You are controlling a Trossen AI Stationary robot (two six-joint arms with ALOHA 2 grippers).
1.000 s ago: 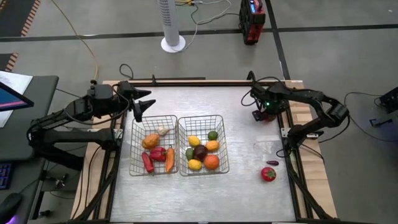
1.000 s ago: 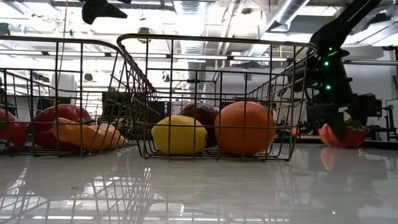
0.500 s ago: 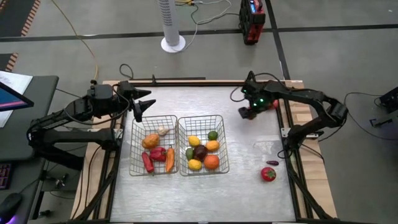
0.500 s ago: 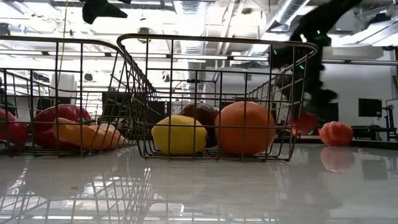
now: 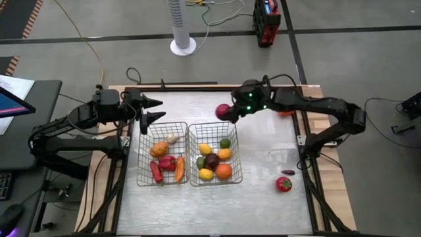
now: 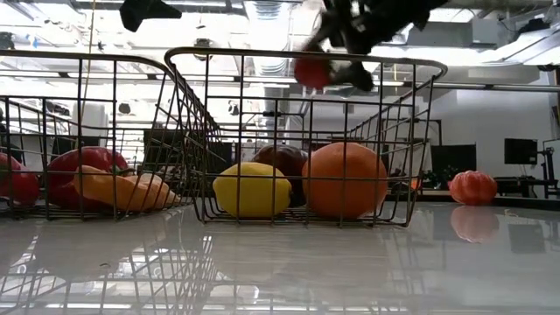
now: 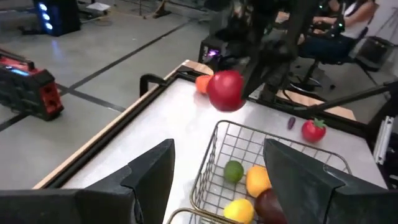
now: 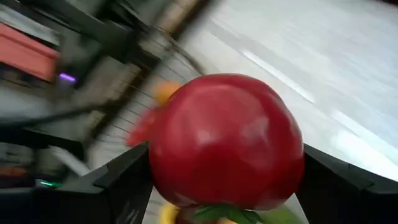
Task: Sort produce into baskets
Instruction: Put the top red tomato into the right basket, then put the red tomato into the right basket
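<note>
My right gripper (image 5: pixel 227 112) is shut on a round red fruit (image 8: pixel 227 140), held in the air just beyond the far rim of the right wire basket (image 5: pixel 233 153). That basket holds several yellow, green, orange and dark pieces. The left wire basket (image 5: pixel 142 155) holds red, orange and whitish pieces. My left gripper (image 5: pixel 150 110) is open and empty above the left basket's far left corner. A red tomato-like piece (image 5: pixel 283 184), a small purple piece (image 5: pixel 287 172) and an orange piece (image 5: pixel 285 113) lie on the table. My right gripper pinches the red fruit's two opposite sides (image 8: pixel 161 155) between its two fingers. The arm reaches in from the table's right side. The fruit is lifted clear, higher than the basket rim in the low view (image 6: pixel 312 72).
The two baskets stand side by side in the table's middle. Bare tabletop lies to the right of the baskets (image 5: pixel 270 145) and along the near edge. A white fan base (image 5: pixel 183 46) and a red case (image 5: pixel 266 23) stand on the floor beyond the table.
My right gripper has gone up and toward the table's left edge, from the far right corner to the right basket's far rim. It has carried the red fruit clear of the table. My left gripper has kept still.
</note>
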